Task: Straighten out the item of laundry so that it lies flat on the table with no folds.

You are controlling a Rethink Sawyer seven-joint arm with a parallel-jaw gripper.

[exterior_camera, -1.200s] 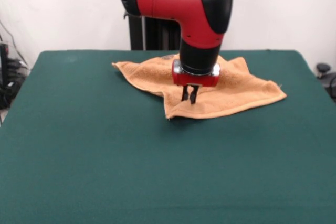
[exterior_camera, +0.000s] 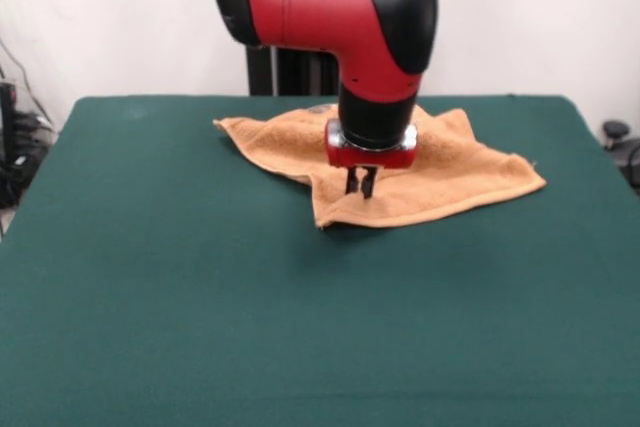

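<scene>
The orange-tan towel point(exterior_camera: 420, 172) lies on the far middle of the dark green table point(exterior_camera: 200, 297). It is crumpled, with a fold along its left part and uneven corners. One corner points left, one right, and one toward the near side. My gripper point(exterior_camera: 360, 185) comes straight down from the red and black arm onto the towel's near-left part. Its two dark fingers point(exterior_camera: 352, 181) stand close together, with their tips at the cloth, pinching it. The towel is not lifted. The arm hides the towel's far middle. A small greyish label or mark shows at the far edge, just left of the arm.
The table's far edge runs just behind the towel, with the black pedestal point(exterior_camera: 290, 72) and a white wall beyond it. Cables and equipment stand off the table's left side point(exterior_camera: 15, 147), and a dark object off its right point(exterior_camera: 615, 132).
</scene>
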